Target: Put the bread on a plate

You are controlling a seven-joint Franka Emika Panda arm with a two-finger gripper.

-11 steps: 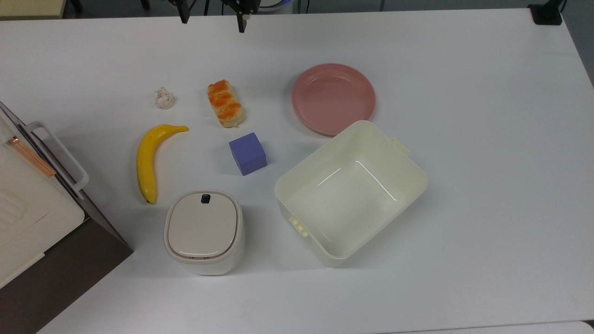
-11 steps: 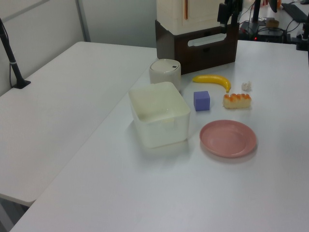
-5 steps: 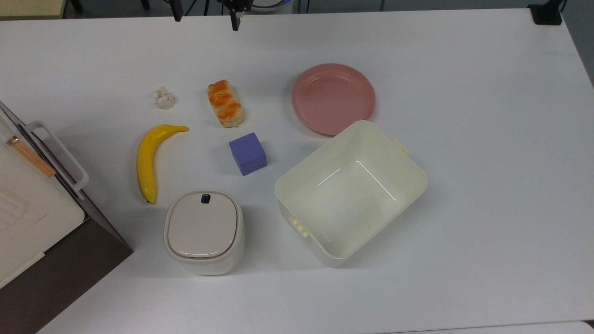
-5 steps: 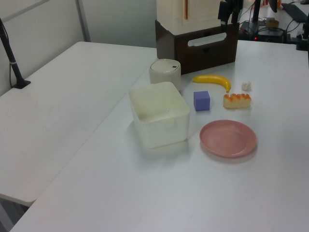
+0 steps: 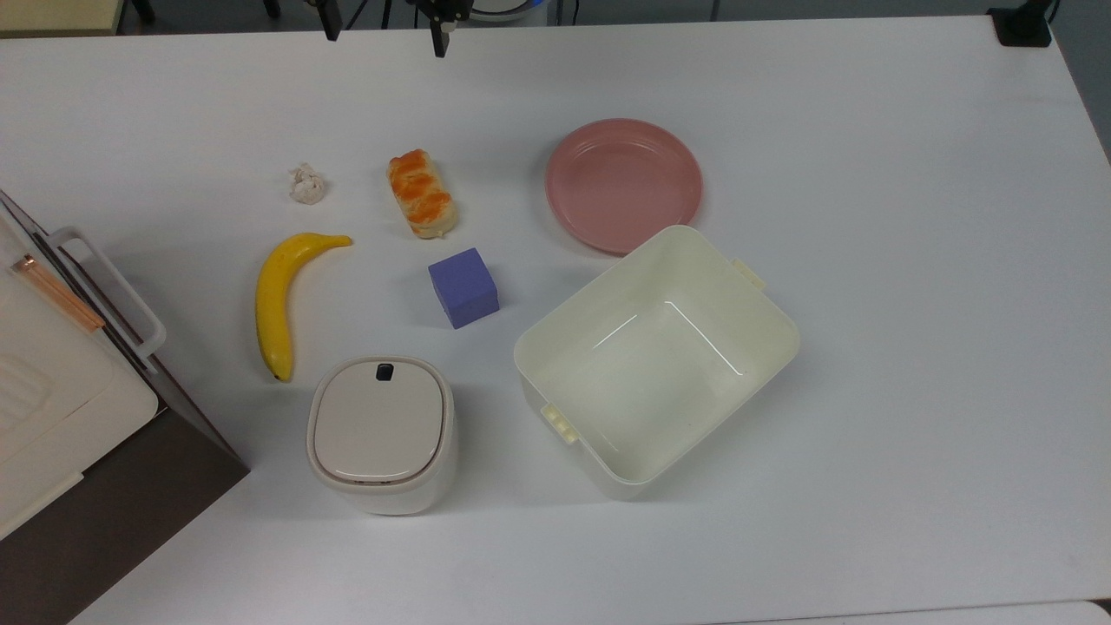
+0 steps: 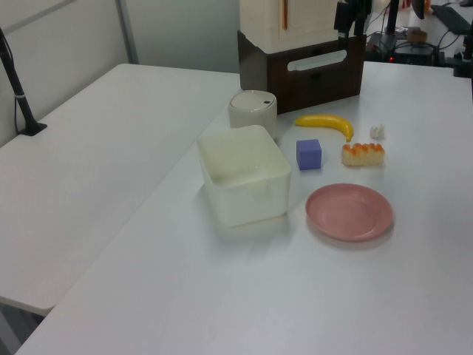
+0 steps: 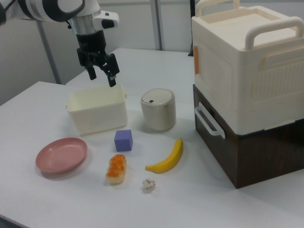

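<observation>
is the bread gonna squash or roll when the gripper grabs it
The bread looks soft and lumpy, so it would probably dent under a tight squeeze. It lies flat on its long side, so rolling seems unlikely. The open gripper could likely span its narrow width.

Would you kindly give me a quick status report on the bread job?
Gripper open, high above the table, holding nothing. Oblong golden-tan bread lies on the white table, apart from the round pink plate, which is bare. Path between them open; purple cube sits aside.

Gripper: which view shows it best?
Right view: the gripper shows whole, open and empty, high above the table. Top view catches just its two fingertips at the upper edge; left view shows a dark partial shape.
</observation>
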